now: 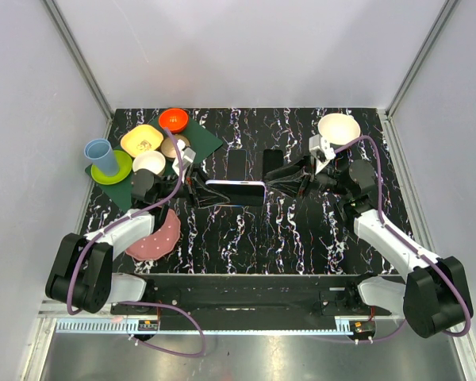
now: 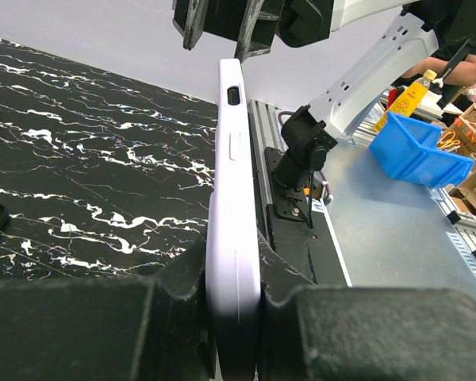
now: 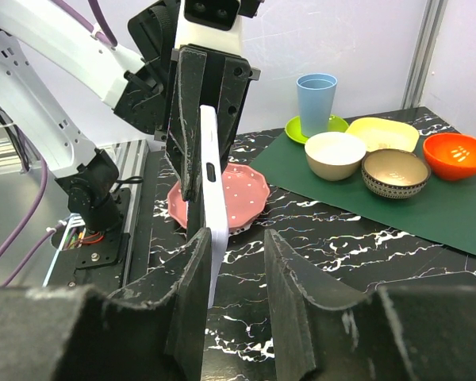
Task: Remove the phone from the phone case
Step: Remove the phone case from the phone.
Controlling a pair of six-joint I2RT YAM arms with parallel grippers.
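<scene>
Found the phone case [image 1: 236,185] lifted off the table [image 1: 301,230], just off the green mat [image 1: 202,141] on its right-arm side, stretched lengthwise between the two arms and turned roughly on edge. Noted the phone [image 1: 238,193] seated inside, not yet out.

Saw the left gripper [image 1: 200,190] pinching the case end nearest the mat, pads flat on front and back. Judged this an anchor: stopping the case from twisting while leaving the long edges free.

Saw the right gripper [image 1: 274,184] spread around the end farthest from the mat, one finger [image 3: 192,302] against the case and a plain gap before the other. Straddling, not gripping.

Read the hold in the air, side cutout and button showing in both wrist views, as a way of offering the right fingers a lip to peel. Judged the task early, with no parting along the seam. Expected the soft lilac shell to flex under a pull, and the smooth phone to slip free abruptly.

Counted the bowls [image 3: 394,173] and cup [image 3: 316,103] at the mat, and the pink plate [image 1: 157,236] on the mat's near side, as bystanders, well apart from the case.
</scene>
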